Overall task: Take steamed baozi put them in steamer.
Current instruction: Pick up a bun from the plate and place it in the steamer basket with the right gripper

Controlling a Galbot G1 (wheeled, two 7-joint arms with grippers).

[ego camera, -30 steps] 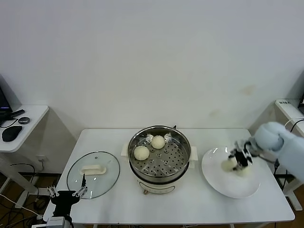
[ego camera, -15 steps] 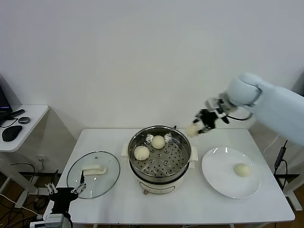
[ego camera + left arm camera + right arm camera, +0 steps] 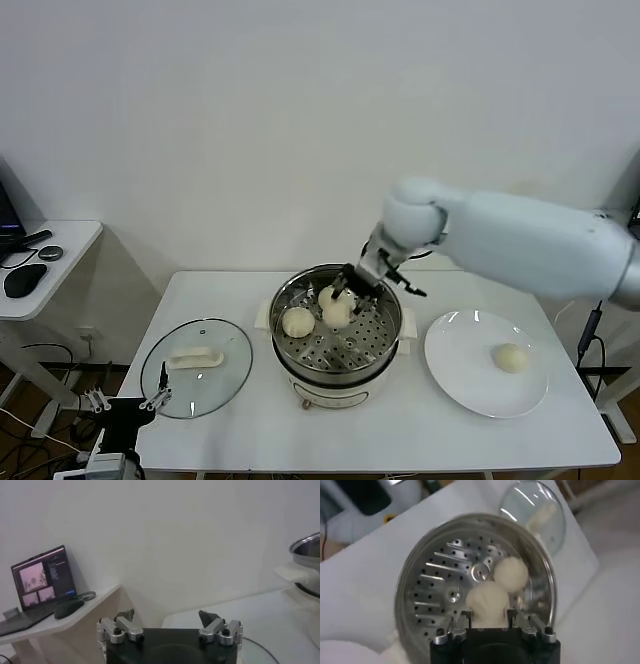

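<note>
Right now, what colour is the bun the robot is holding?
Cream-white; the baozi in the right gripper shows best in the right wrist view.

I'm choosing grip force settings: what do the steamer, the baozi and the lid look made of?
The steamer looks like polished stainless steel, mirror-bright with a perforated tray, on a cream, probably plastic, base. The baozi held by the right gripper looks like soft matte dough. The lid seems clear glass, showing glints and see-through, with a cream handle. The left gripper waits open off the table's corner.
</note>
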